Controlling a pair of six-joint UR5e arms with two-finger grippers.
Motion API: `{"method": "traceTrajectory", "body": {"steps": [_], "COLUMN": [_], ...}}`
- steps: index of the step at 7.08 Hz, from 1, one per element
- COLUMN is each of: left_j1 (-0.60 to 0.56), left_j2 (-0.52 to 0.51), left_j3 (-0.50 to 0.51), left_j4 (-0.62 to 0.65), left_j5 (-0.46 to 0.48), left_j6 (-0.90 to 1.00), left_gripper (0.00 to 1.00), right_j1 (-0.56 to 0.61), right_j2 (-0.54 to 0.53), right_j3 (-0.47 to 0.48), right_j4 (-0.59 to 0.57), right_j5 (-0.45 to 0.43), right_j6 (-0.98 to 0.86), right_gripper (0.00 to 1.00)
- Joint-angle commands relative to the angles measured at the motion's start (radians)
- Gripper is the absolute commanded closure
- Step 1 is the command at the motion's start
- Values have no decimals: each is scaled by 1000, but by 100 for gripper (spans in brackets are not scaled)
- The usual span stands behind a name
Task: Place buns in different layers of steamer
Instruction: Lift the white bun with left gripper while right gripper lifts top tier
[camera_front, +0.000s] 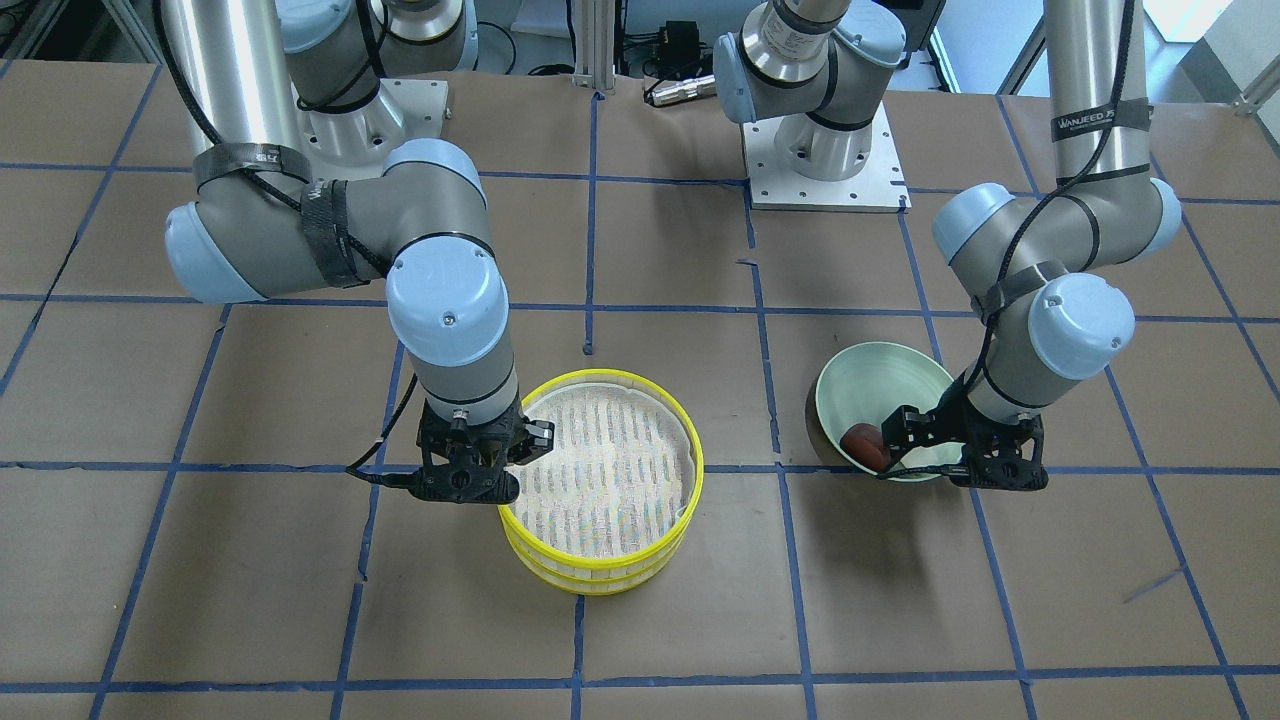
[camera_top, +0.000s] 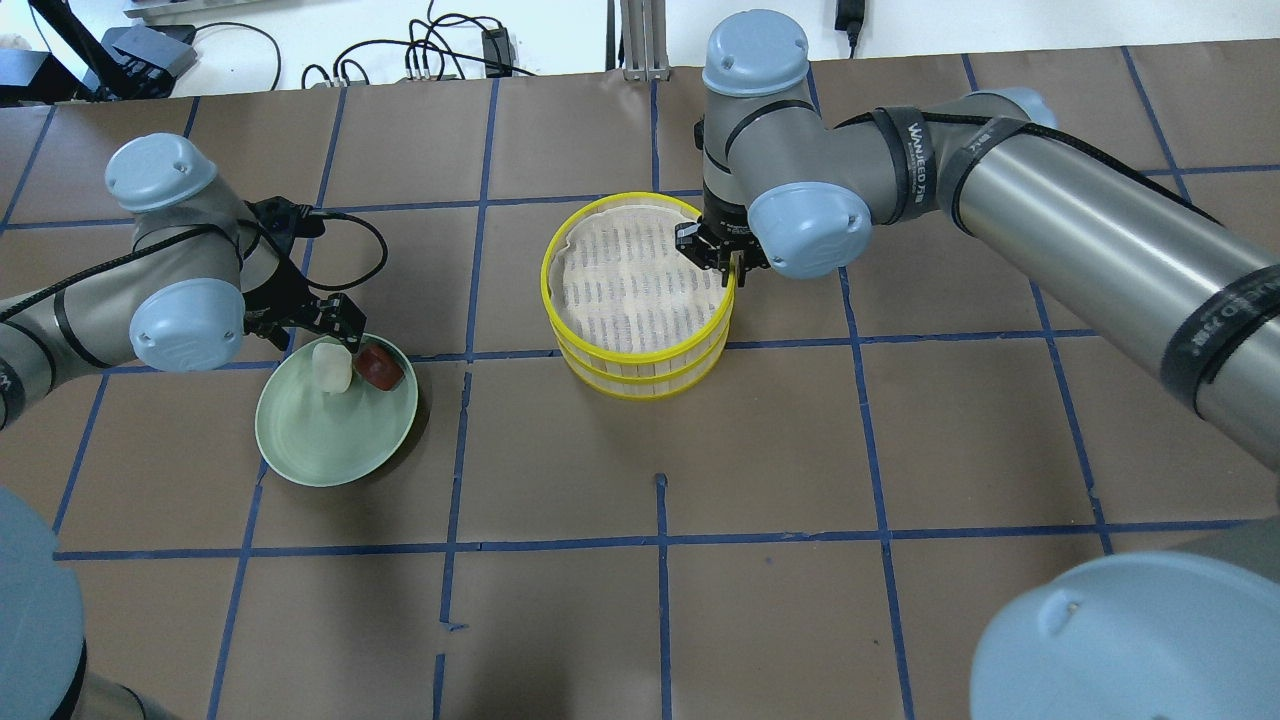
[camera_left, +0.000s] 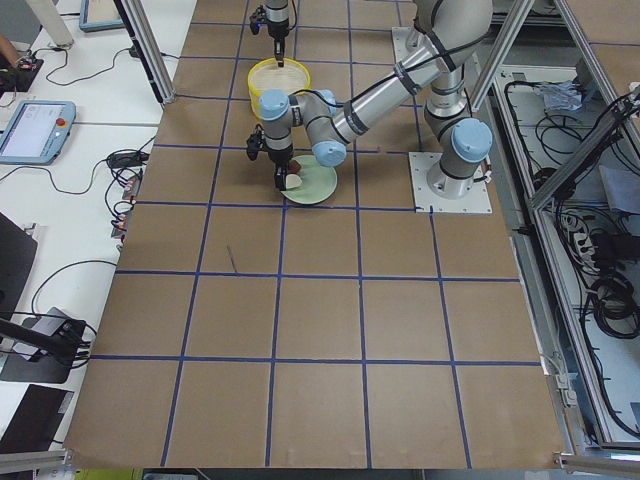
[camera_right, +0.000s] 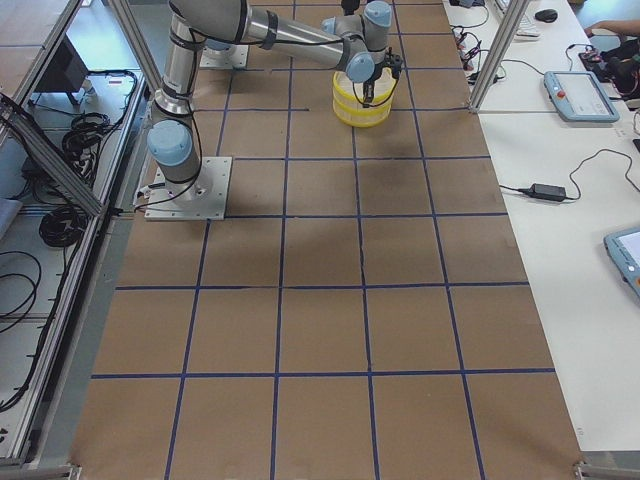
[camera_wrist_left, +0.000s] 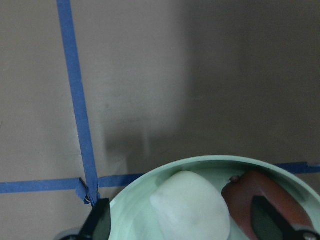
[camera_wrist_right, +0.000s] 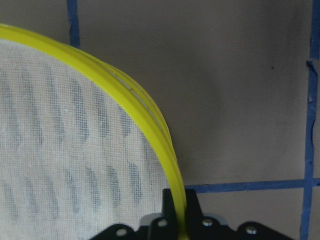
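Right gripper (camera_wrist_right: 175, 220) pinches the top tray (camera_wrist_right: 125, 95) rim; the lower tray (camera_top: 640, 378) may lift along. Left gripper (camera_wrist_left: 182, 222) is spread wide above the plate (camera_wrist_left: 150, 176), white bun (camera_wrist_left: 190, 207) between its fingers. One finger lines up over the brown bun (camera_wrist_left: 250, 197) and may squash it.

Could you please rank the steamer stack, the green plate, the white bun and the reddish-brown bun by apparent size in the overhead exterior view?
1. steamer stack
2. green plate, somewhat smaller
3. white bun and reddish-brown bun: too alike to rank, and both are far smaller than the plate
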Motion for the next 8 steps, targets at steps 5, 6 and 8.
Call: {"method": "traceTrajectory", "body": {"steps": [5, 6, 8], "left_j1": [0, 0, -8], "left_j2": [1, 9, 43], "left_j3": [-2, 6, 12], "left_j4": [-10, -8, -10], "left_j5": [65, 62, 61], "left_j6": [-85, -105, -105], "left_gripper": [91, 98, 99], "right_j1": [-299, -389, -465], "right_j2": [-239, -263, -326], "right_j3": [-9, -9, -30], "right_j4": [232, 238, 307], "right_j5": [-4, -4, -33], "right_j6": [-237, -407, -494], "right_gripper": [96, 95, 94]}}
